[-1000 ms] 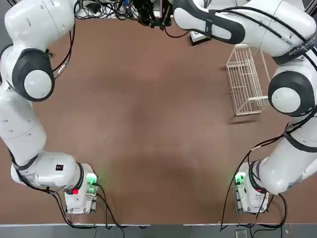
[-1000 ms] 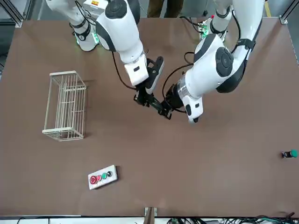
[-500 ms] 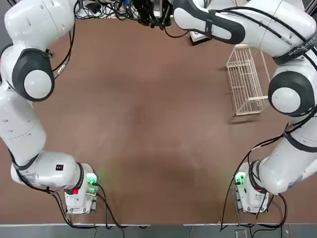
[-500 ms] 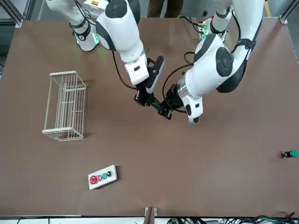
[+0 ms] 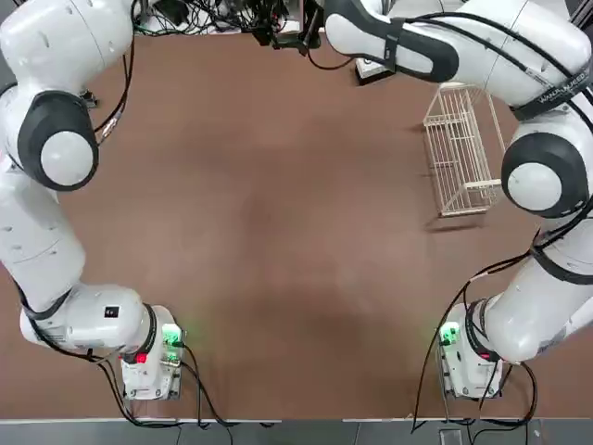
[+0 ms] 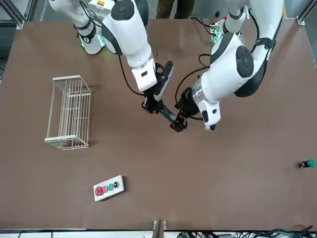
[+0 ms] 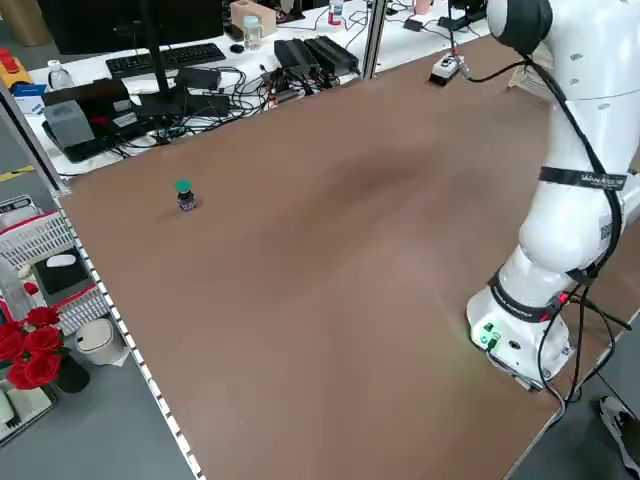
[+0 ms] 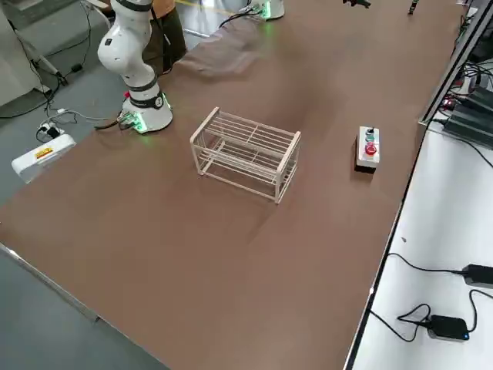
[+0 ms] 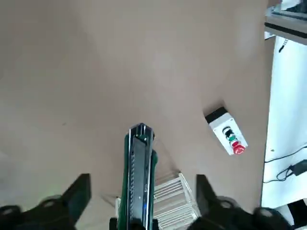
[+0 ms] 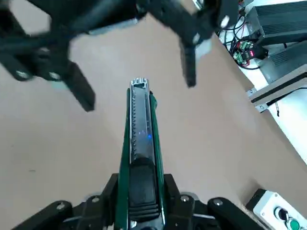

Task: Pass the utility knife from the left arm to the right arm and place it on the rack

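Note:
The utility knife [image 6: 167,115], a slim dark stick with green edges, hangs above the table's middle. My right gripper [image 6: 151,103] is shut on one end of it; in the right wrist view the utility knife [image 10: 139,129] juts straight out from between the right gripper [image 10: 139,188] fingers. My left gripper [image 6: 179,123] is at the knife's other end with its fingers spread wide and clear of it. The left wrist view shows the utility knife [image 9: 139,175] standing free in the gap of the open left gripper [image 9: 142,182]. The white wire rack [image 6: 69,113] stands apart on the right arm's side.
A grey button box [image 6: 109,188] lies near the table's far edge, past the rack [image 8: 246,154]. A small green-topped object [image 6: 307,163] sits alone on the left arm's side. Cables and equipment crowd the bench beyond the far edge [image 7: 200,80].
My left gripper has opened and let go of the utility knife, and the left arm has drawn back a little. The right gripper keeps its hold on the knife.

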